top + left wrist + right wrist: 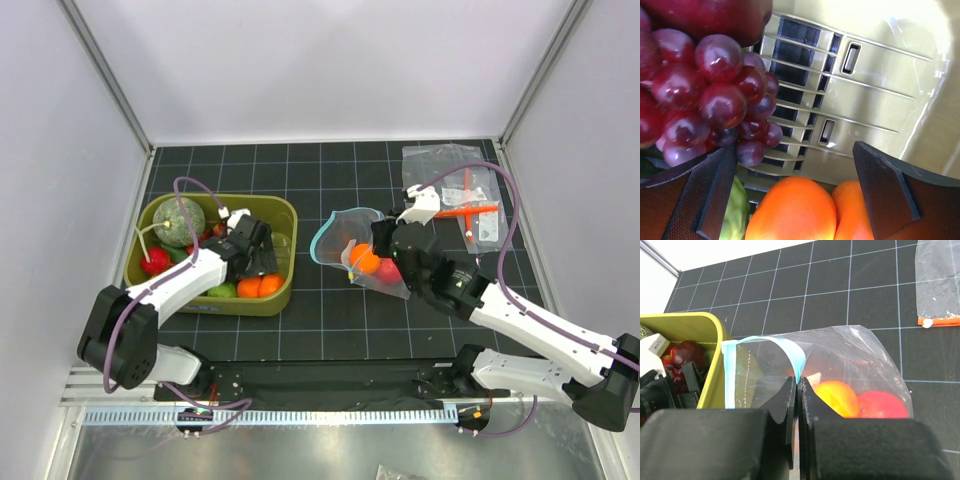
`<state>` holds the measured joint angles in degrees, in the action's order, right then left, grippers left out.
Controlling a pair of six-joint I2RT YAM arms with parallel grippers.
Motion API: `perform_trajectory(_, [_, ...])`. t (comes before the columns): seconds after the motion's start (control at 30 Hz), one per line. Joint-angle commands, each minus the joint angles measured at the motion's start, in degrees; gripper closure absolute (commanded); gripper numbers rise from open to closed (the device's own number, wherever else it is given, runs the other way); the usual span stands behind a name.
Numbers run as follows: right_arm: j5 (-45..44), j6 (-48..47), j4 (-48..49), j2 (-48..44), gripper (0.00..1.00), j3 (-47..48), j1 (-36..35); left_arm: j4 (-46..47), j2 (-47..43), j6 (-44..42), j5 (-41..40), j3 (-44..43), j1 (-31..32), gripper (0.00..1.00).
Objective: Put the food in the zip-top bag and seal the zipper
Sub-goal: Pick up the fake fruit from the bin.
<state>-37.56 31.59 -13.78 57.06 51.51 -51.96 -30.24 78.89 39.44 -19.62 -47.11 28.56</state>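
Setting: A black gridded bench (330, 330) is seen from above, with two white arms mounted at its near edge.

Bin: An olive-green bin (270, 305) is set on the left part of the bench. A grey-green melon (180, 220), a green ball (222, 291), a red fruit (155, 262), a bunch of dark red grapes (715, 100) and two orange fruits (795, 212) are held in it.

Left gripper: The left gripper (800, 195) is lowered into the bin. Its jaws are spread wide with nothing between them, right over the two orange fruits, and the grapes are seen just beside one finger.

Zip-top bag: The zip-top bag (850, 355) is placed right of the bin, near the bench's middle, with its mouth turned towards the bin.

Bag contents: A yellow-orange fruit (837, 397) and a second red fruit (880, 405) are seen inside, side by side.

Zipper: The light blue zipper (731, 375) is unsealed and bowed into an open loop.

Right gripper: The jaws of the right gripper (797, 390) are pressed together on the bag's lip at the zipper.

Far right: Clear zip-top bags with orange-red zippers are laid at the far right of the bench.
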Motion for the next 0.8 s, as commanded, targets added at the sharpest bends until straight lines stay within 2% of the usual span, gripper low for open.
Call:
perform_trajectory(0.0, [-1.6, -0.2, 2.9, -0.3, 0.94, 0.1, -0.1, 1.0, 2.1, 0.8, 4.3, 2.3, -0.8, 0.00])
perform_trajectory(0.13, [-1.3, 0.0, 3.0, -1.0, 0.93, 0.0, -0.1, 0.7, -0.5, 2.0, 5.6, 4.7, -0.7, 0.05])
perform_trajectory(0.37, [-0.6, 0.0, 3.0, -1.4, 0.93, -0.1, -0.1, -0.7, -10.2, 4.5, 6.4, 9.3, 1.1, 0.00])
perform_trajectory(0.77, [-0.2, -0.1, 3.0, -1.2, 0.93, 0.1, -0.1, -14.8, -21.0, 8.0, -1.0, 0.5, 7.8, 0.00])
